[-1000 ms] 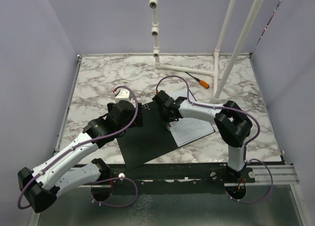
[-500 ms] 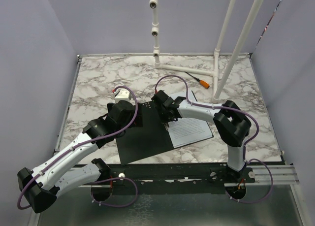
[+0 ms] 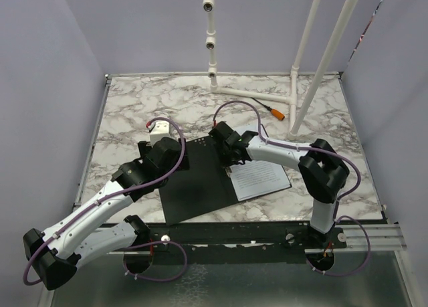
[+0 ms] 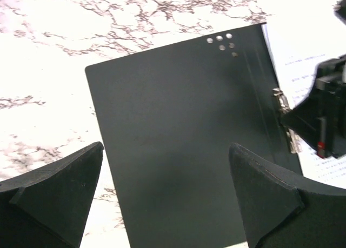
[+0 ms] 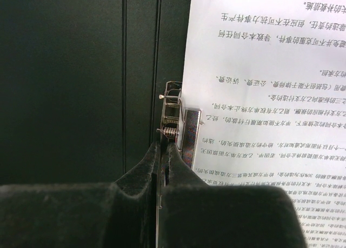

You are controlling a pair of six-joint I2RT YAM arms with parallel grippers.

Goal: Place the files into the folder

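Top external view first: shows the folder [image 3: 197, 180] lying open and flat on the marble table [image 3: 134, 106], black inside up, with the files [image 3: 262, 176] resting on its right half. Looks well along, with the sheets already inside the cover and their left edge up against the spine clip [image 5: 174, 121]. Left to do, judging from this: securing the sheets under the clip and closing the cover. Cannot tell whether already clamped.

Right wrist view next, for what the overhead cannot give. Catches the right gripper [image 5: 163, 149] with fingers pressed together on what seems a thin metal lever of the clip. Also catches the clip's flat plate overlapping the paper edge, and the dense print on the files.

Left wrist view last. Takes in the bare left half of the folder and small pale dots [image 4: 220, 41] near its far corner by the spine. Has the left gripper [image 4: 166, 148] spread wide above that half, holding nothing. Misses most of the sheets.

Only from overhead: both arms placed at once — left over the far left part of the folder, right at the spine.
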